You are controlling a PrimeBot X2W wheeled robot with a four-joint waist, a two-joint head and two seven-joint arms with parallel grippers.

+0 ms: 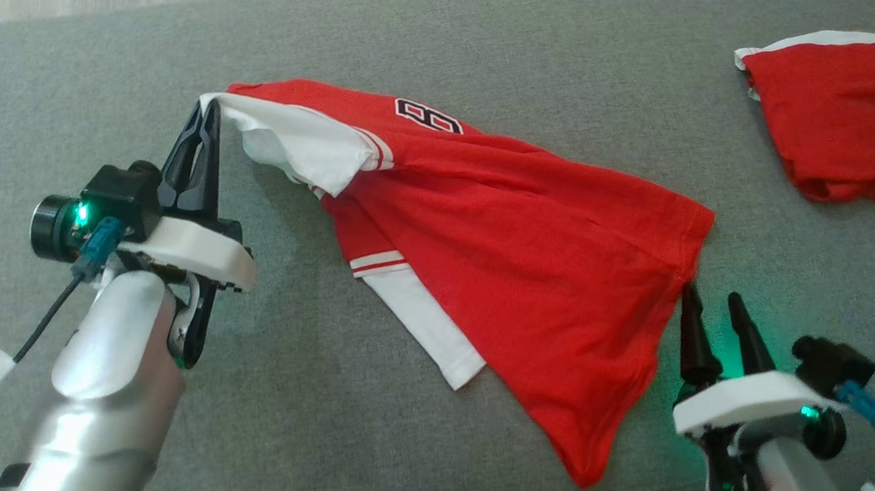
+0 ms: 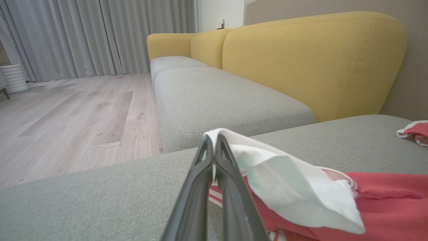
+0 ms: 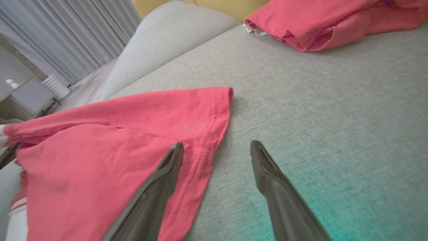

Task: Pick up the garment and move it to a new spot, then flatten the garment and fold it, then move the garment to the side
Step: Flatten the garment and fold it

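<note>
Left arm comes in from the lower left, silver forearm (image 1: 112, 377) angled up and forward. The white wrist plate (image 1: 202, 256) sits on top, and the wrist camera (image 1: 57, 227) sticks out to the side with a green light on. Left gripper (image 1: 210, 106) has both dark fingers squeezed tight together, pinching the white jersey sleeve (image 1: 291, 143) right at the tips, which are lifted a bit. Right arm sits low at the lower right. Right gripper (image 1: 711, 294) has its fingers spread wide, pointing up and slightly left, gripping nothing, with a green glow at its wrist too.
</note>
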